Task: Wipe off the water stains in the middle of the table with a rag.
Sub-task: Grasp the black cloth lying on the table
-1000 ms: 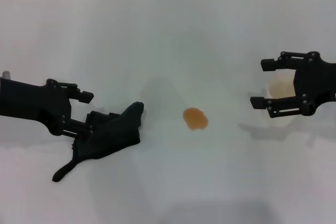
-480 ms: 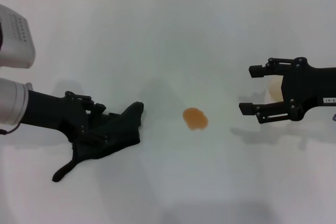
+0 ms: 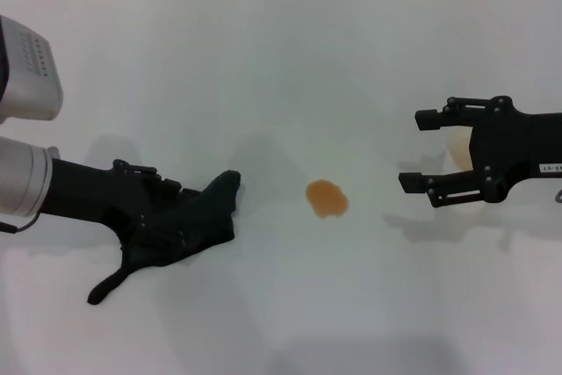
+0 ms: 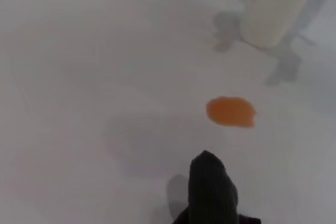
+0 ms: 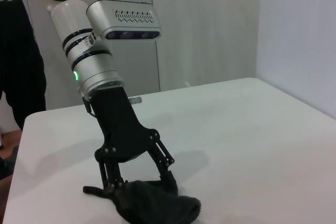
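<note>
The left gripper (image 3: 167, 217), jaws wide astride the rag (image 3: 180, 226) toward the table's (image 3: 281, 59) left edge, should pinch a thick fold firmly; the right gripper (image 3: 421, 148) hangs wide open.

Translucent white cup (image 4: 274, 10) with orange tint stands upright at the right side of the bench, casting a soft shadow. In the head view the cup (image 3: 460, 152) is mostly hidden. Grey wall panels (image 5: 210, 30) behind the bench; vertical seams visible between panels.
</note>
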`<state>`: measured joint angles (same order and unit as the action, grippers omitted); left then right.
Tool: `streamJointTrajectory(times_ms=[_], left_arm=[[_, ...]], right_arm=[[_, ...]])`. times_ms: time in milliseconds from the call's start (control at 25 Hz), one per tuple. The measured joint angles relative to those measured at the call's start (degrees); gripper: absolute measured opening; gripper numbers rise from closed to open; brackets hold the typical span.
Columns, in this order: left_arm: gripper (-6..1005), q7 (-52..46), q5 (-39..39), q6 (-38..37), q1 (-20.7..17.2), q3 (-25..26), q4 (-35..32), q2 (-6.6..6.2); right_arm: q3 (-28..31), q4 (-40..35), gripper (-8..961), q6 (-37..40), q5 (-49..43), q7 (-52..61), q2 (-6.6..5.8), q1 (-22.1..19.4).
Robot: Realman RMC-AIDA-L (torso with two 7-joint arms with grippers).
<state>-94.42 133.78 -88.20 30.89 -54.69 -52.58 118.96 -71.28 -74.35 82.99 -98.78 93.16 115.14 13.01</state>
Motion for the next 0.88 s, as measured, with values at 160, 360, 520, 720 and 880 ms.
streamJointTrajectory(times_ms=[160, 360, 520, 720, 880], left_arm=[[879, -0.19, -0.74, -0.18, -0.13, 0.28, 0.03, 0.04], [878, -0.2, -0.77, -0.37, -0.52, -0.02, 0.05, 0.04], [877, -0.4, -0.4, -0.52, -0.88, -0.08, 0.11, 0.04], [876, -0.44, -0.4, -0.55, -1.25, 0.24, 0.12, -0.14], [875, -0.44, -0.05, -0.21, -1.33, 0.06, 0.12, -0.15]], right_arm=[[0.0, -0.06, 861, 0.08, 0.0, 0.35, 0.0, 0.04], [0.0, -0.1, 861, 0.09, 0.0, 0.44, 0.0, 0.18], [0.0, -0.1, 862, 0.07, -0.01, 0.44, 0.0, 0.17], [0.0, -0.01, 862, 0.09, -0.01, 0.45, 0.0, 0.12], [0.0, 0.03, 862, 0.27, -0.01, 0.59, 0.0, 0.08]])
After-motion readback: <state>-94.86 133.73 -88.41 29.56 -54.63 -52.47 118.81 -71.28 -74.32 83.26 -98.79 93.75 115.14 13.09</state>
